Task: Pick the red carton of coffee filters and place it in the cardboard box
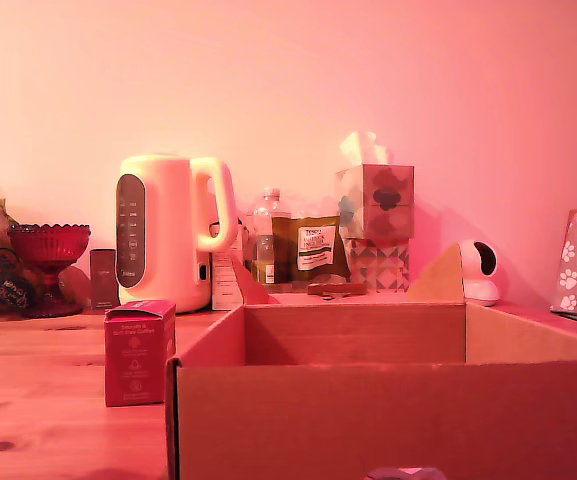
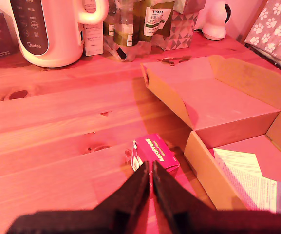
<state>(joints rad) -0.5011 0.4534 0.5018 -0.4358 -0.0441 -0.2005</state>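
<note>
From the exterior view's left, a red glass goblet [image 1: 48, 250] stands at the back of the wooden table [image 1: 38, 400], with a small dark slim box [image 1: 103, 278] just beside it. Next comes the tall cream kettle [image 1: 168, 232], its handle turned toward the exterior view's right. In front of the kettle, and well apart from it, the red carton of coffee filters [image 1: 139, 352] stands upright on the bare wood, its long axis vertical and its lettered face toward the camera. It sits just beside the left wall of the cardboard box [image 1: 388, 420], though I cannot tell whether the two touch.

The table in front of and to the left of the carton lies bare, so there is open room on that side; on the other side the box wall hems it in closely. The box fills the exterior view's right half, its flaps raised and its top open. Behind it stand a bottle [image 1: 266, 235], a brown packet [image 1: 316, 250], a patterned tissue cube [image 1: 376, 200] with white tissue poking out, and a small white camera [image 1: 480, 272].

In the wrist view the gripper [image 2: 151, 170] hangs over the carton [image 2: 156, 152], its dark fingers [image 2: 130, 195] pressed together with no gap, clenched on nothing. The carton's top lies just beyond the fingertips, its white lettering running at a diagonal, with the box's near corner [image 2: 198, 161] just beside it.
</note>
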